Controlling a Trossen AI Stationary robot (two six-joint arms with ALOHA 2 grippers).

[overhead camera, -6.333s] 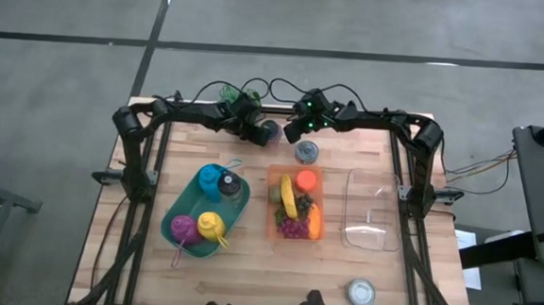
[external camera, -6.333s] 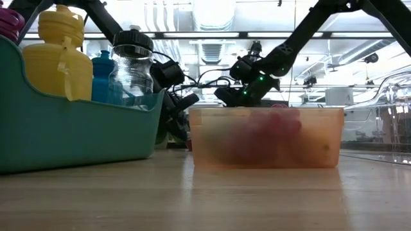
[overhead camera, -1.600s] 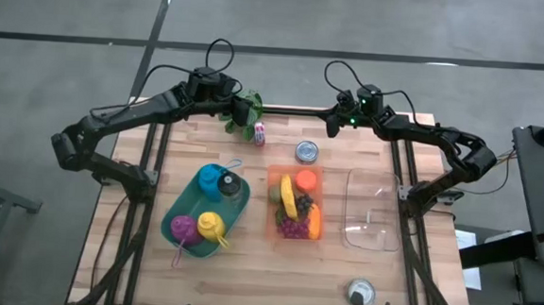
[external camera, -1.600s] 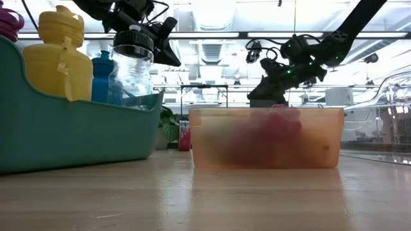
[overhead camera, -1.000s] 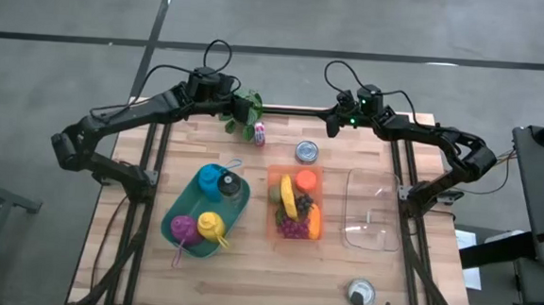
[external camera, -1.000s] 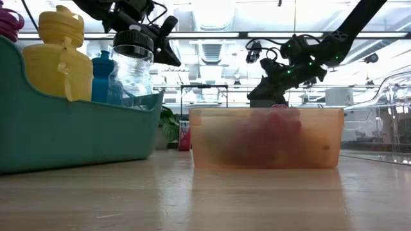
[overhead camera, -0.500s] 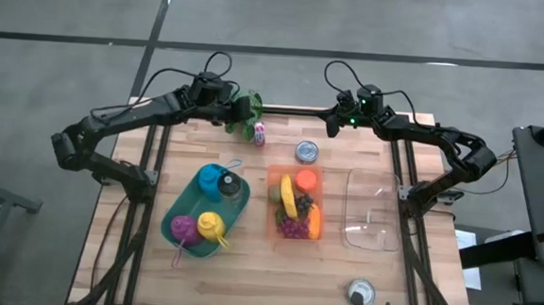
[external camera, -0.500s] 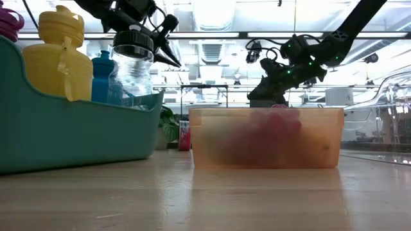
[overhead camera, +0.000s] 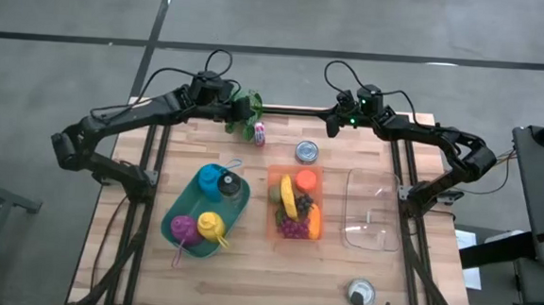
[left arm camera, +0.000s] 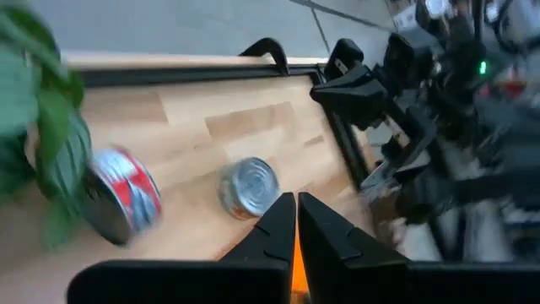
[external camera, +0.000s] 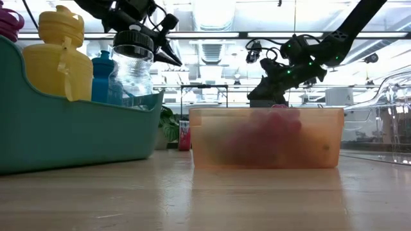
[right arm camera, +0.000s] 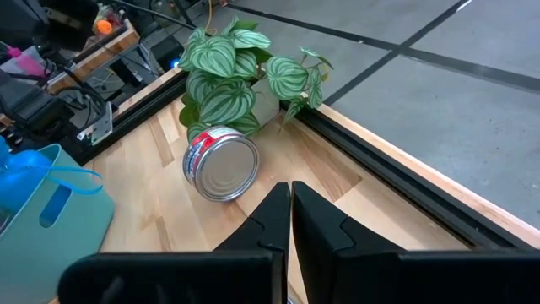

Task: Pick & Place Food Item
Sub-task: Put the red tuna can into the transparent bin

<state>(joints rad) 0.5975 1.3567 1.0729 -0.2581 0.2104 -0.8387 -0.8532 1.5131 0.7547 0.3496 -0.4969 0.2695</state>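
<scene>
Jaws pressed together, empty, on both arms. From above, left gripper and right gripper hover at the frame's upper middle; the fruit bin sits below, centre. Level view: right gripper hangs nearer above it.

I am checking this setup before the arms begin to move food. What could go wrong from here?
1. The left gripper hangs shut close to the plant and the red can lying on its side; a sweep could roll the can away.
2. The fruit in the orange bin is packed tightly, so one grasp may drag its neighbours.
3. The silver can stands between the right gripper, also shut, and the bin, and could be knocked.
</scene>
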